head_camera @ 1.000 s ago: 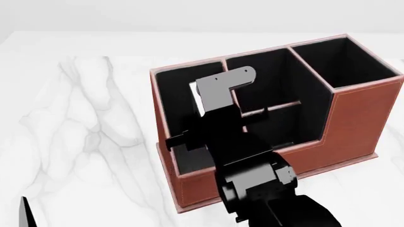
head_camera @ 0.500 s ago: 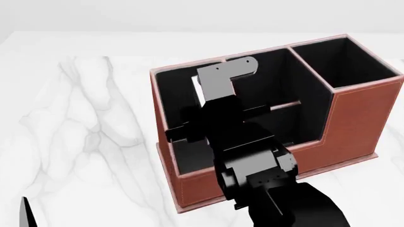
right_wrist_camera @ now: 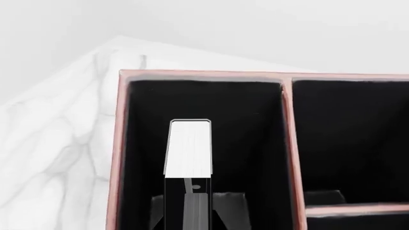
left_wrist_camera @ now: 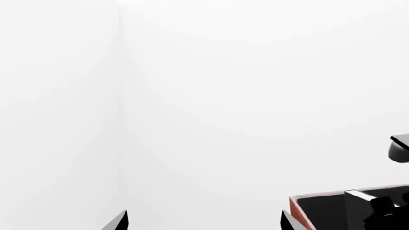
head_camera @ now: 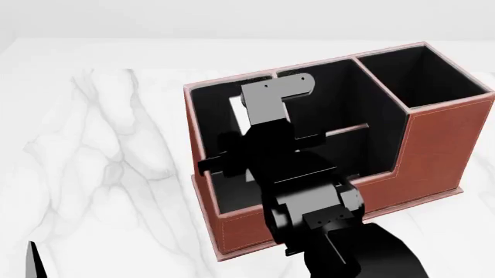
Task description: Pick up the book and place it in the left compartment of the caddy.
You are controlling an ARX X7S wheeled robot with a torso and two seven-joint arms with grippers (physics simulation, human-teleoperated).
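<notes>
The reddish-brown caddy [head_camera: 433,145] stands on the white marble table. My right gripper [right_wrist_camera: 187,213] is shut on the small black book [right_wrist_camera: 188,148], which is held upright with its white page edges showing. The book sits inside the mouth of the left compartment [right_wrist_camera: 246,134], between that slot's walls and apart from them. In the head view the right arm hides most of the book; only a white sliver [head_camera: 235,109] shows in the left compartment [head_camera: 207,110]. My left gripper [left_wrist_camera: 204,225] is open and empty, off to the left of the caddy [left_wrist_camera: 316,201].
The middle slot with its crossbar [head_camera: 344,130] and the taller square slot [head_camera: 421,75] lie to the right of the book. Marble table [head_camera: 101,150] extends left of the caddy. A left gripper fingertip [head_camera: 32,260] shows at the bottom left.
My right arm with the book has risen a little and shifted slightly left over the left compartment. The caddy has not moved.
</notes>
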